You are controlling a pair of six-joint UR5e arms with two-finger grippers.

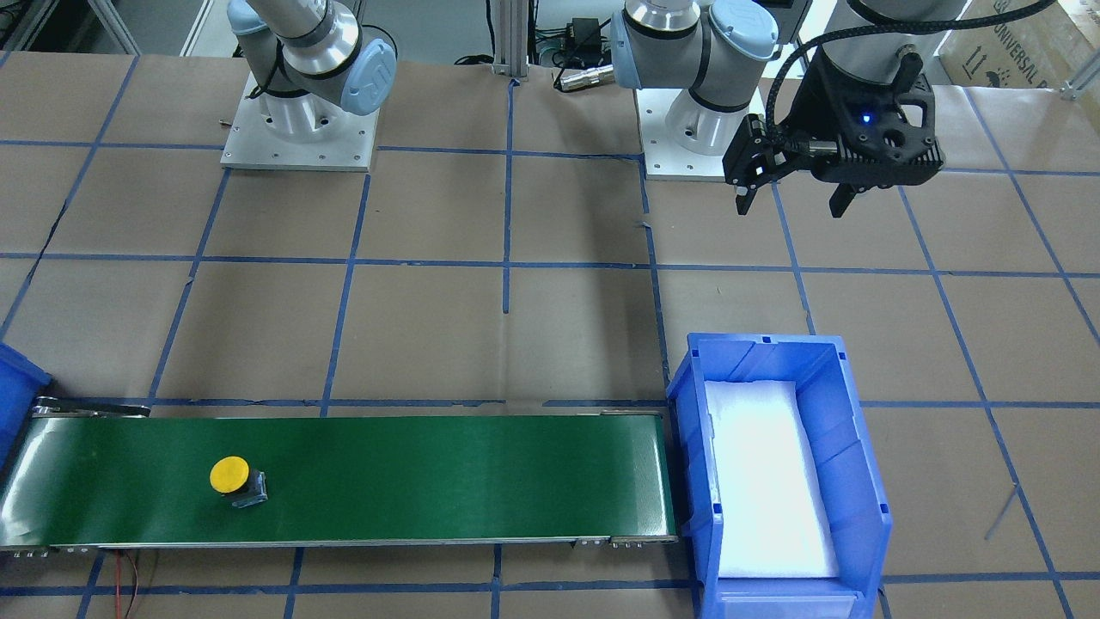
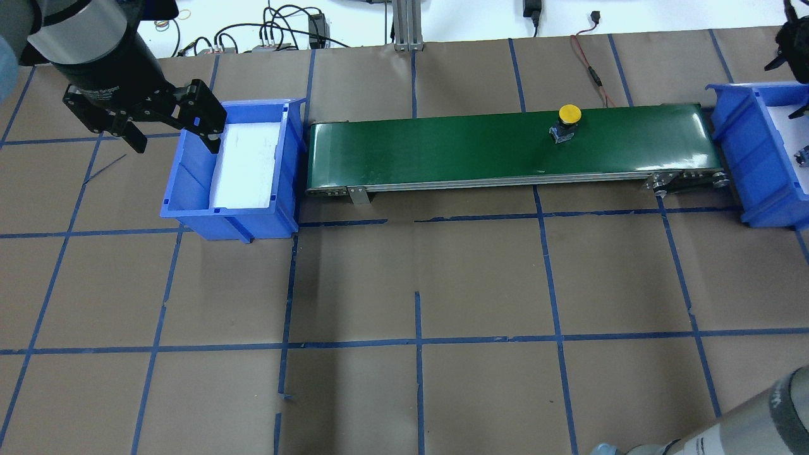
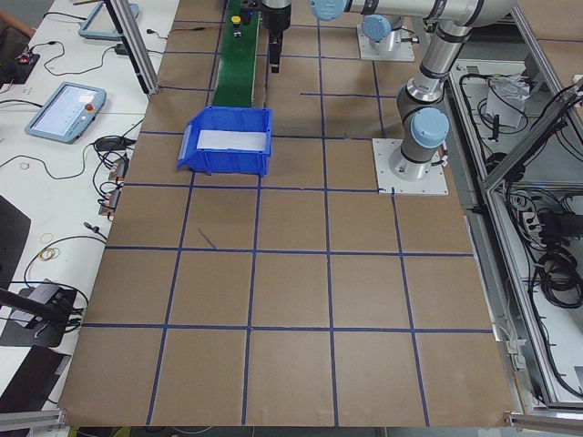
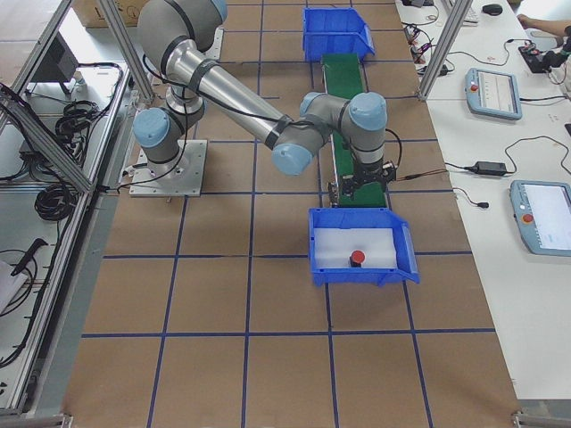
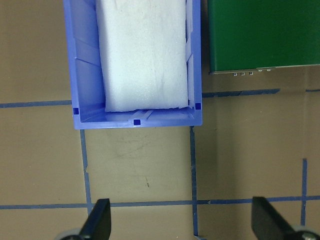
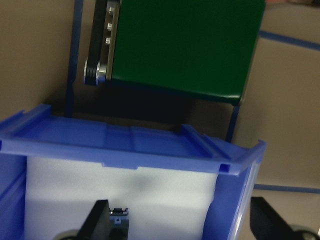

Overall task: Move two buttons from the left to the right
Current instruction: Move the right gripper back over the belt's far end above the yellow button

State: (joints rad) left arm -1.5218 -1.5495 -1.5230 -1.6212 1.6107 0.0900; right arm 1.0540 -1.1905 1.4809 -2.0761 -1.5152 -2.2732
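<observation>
The yellow button (image 1: 230, 475) stands at lower left on the belt (image 1: 430, 473), the red button (image 4: 357, 258) in a bin (image 4: 408, 259). Left end effector (image 1: 791, 206) and right end effector (image 6: 182, 222) are apart.

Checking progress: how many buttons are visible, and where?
2. Yellow button is on the green belt, nearer its right end. Red button sits on the foam in the right bin. None shows in the left bin.
</observation>
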